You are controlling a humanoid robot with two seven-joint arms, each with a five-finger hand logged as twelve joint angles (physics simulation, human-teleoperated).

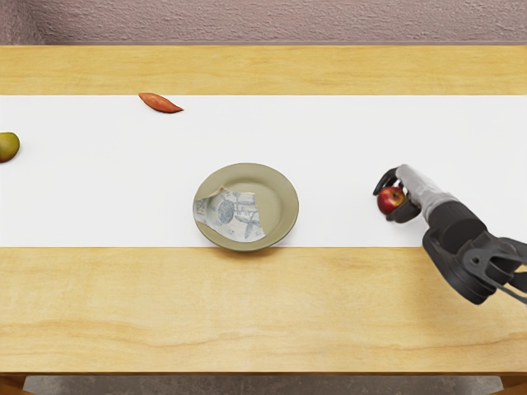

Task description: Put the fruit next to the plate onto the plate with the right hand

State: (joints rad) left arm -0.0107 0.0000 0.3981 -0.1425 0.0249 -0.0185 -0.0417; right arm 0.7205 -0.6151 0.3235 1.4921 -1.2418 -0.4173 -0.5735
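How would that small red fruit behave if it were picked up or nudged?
The red apple looks round, so it would probably roll if nudged on the flat white runner. Its skin looks smooth and shiny, so it may be slippery; the right hand has fingers curled around both sides. It holds its shape there, so likely stiff.

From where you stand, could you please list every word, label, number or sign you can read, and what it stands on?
None can be read.
The grey-blue printed patch on the plate carries marks too blurred to read.
The apple in the right hand shows no label.
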